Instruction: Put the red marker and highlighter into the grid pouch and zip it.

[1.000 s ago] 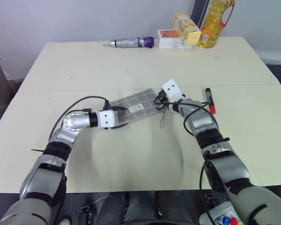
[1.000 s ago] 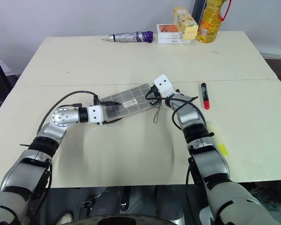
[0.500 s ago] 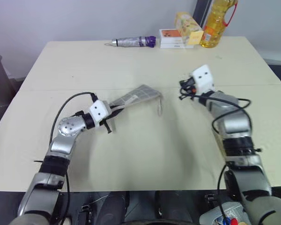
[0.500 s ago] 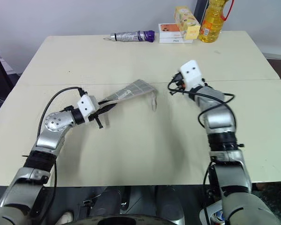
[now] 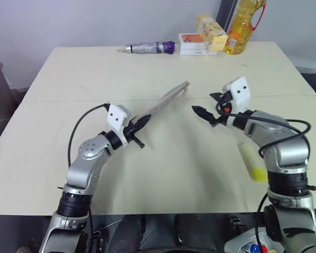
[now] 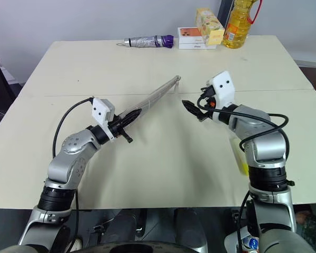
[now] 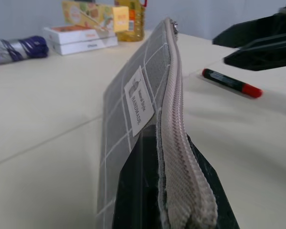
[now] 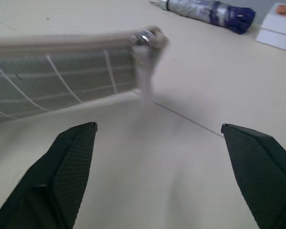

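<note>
Highlighter (image 5: 252, 162): one, yellow, lying on the near right of the table (image 5: 163, 179); my right forearm crosses over part of it.
My left gripper (image 5: 138, 125): one; its two fingers are pressed together, pinching the near end of the grid pouch.
Grid pouch (image 5: 167, 98): one, lifted off the table and seen edge-on, zipper edge up, slanting from my left gripper toward the far right; its white label (image 7: 138, 95) shows in the left wrist view.
My right gripper (image 5: 206, 113): one, fingers spread wide and holding nothing, pointing left at the pouch's far end, just short of it.
Zipper pull (image 8: 145, 39): one, at the pouch's far end; its cord is blurred.
Red marker (image 7: 231, 83): one, on the table right of the pouch; in the eye views my right arm covers it.
Far edge: one folded umbrella (image 5: 147, 48), white boxes (image 5: 192, 44), one yellow carton (image 5: 210, 32), one oil bottle (image 5: 243, 25) with its top cut off.
</note>
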You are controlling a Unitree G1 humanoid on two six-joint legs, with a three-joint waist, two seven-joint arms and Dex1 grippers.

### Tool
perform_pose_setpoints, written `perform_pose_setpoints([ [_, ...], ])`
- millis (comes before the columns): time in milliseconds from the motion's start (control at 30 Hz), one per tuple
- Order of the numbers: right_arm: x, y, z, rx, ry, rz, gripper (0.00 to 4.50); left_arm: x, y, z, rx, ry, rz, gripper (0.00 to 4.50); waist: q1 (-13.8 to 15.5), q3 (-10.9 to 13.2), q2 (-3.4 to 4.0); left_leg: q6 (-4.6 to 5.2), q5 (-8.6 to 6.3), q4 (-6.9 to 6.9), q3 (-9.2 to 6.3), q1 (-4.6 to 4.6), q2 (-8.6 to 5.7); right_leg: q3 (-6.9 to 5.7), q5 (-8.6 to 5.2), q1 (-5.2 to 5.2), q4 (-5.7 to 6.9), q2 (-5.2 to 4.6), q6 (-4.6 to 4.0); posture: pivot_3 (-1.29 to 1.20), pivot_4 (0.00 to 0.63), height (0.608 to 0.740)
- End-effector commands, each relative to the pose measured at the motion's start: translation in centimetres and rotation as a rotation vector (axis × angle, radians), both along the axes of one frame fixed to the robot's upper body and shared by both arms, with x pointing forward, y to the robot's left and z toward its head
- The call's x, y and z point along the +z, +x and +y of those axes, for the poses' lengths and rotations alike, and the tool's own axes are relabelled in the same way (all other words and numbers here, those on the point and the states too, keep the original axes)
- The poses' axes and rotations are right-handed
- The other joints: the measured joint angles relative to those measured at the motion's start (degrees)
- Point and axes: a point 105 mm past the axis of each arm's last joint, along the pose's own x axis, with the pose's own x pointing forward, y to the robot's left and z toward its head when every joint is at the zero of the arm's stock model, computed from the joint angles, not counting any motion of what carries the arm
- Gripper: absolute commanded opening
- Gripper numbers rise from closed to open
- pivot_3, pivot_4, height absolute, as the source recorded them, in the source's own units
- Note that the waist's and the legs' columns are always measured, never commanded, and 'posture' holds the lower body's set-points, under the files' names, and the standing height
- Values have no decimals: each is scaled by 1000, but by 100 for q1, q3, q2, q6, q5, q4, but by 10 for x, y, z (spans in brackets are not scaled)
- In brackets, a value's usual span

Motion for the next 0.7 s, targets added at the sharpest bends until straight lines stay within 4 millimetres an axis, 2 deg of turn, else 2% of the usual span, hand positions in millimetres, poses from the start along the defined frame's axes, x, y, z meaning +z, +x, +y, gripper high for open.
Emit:
perform_pose_setpoints([
  [33,22,2,8,11,23,-94,4466,10,-8,-4,-48,-7,-20,0,1,0,0,0,0,1,0,0,0,0,0,0,0,0,0,0,150,740],
  [267,22,13,21,6,65,-98,4466,11,-13,-2,-78,7,-7,0,-4,0,0,-1,0,-1,0,1,-1,0,0,0,-1,0,0,0,150,740],
  [367,21,16,23,4,76,-93,3726,10,-14,-2,-78,16,-6,0,-4,0,0,-1,0,-2,0,1,-1,0,0,0,-1,0,-1,0,150,740],
  [467,19,16,25,18,82,-83,2245,11,-16,-2,-80,12,-7,0,3,0,0,-1,0,-1,0,1,-1,0,0,1,-2,-1,0,0,150,740],
  [600,19,13,29,47,77,-79,30,10,-17,-1,-73,15,-9,0,-2,0,0,-1,0,-2,0,1,-1,0,0,1,-3,0,0,0,150,740],
  [700,19,6,38,105,34,-83,30,9,-16,0,-61,24,-16,0,-5,0,0,-1,0,-3,0,1,-1,0,0,0,-3,-1,0,0,150,740],
])
